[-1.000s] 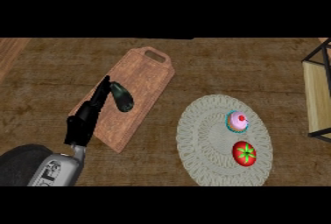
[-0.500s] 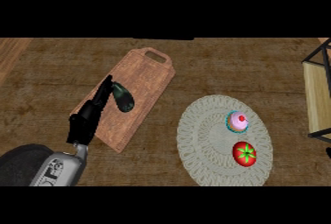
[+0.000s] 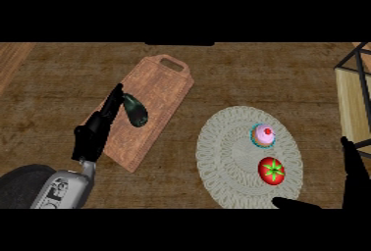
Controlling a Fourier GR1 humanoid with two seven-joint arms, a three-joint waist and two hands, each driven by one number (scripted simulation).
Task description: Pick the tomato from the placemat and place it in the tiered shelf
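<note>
**Tomato on the placemat, right hand at the lower right corner**

No brand, label or readable writing shows anywhere; the pale markings on the grey casing of the left forearm are too small to make out.

The surface (image 3: 239, 73) is dark brown wood with a coarse streaked grain. On it lies a round placemat (image 3: 225, 162), off-white with a woven, lacy texture and rings running toward its centre. The tomato (image 3: 272, 170) sits on the lower right part of the placemat: round, glossy red, with a green star-shaped top. Just above it on the same mat is a small cupcake (image 3: 263, 135), pink on top with a red dot and a teal rim; the two are near but apart.

To the left lies a long rectangular cutting board (image 3: 163, 93) of reddish-brown wood, tilted, with a slotted handle at its upper end. A dark green, smooth, oblong vegetable (image 3: 135, 110) rests on it.

The left hand (image 3: 98, 130) is black, its fingers straight and relaxed, lying along the board's left edge beside the vegetable.

The right hand (image 3: 355, 171) shows only partly at the lower right, spread open with the thumb reaching over the mat's lower edge and holding nothing.

The tiered shelf (image 3: 353, 98), with pale wooden boards in a thin black frame, stands at the right edge.
</note>
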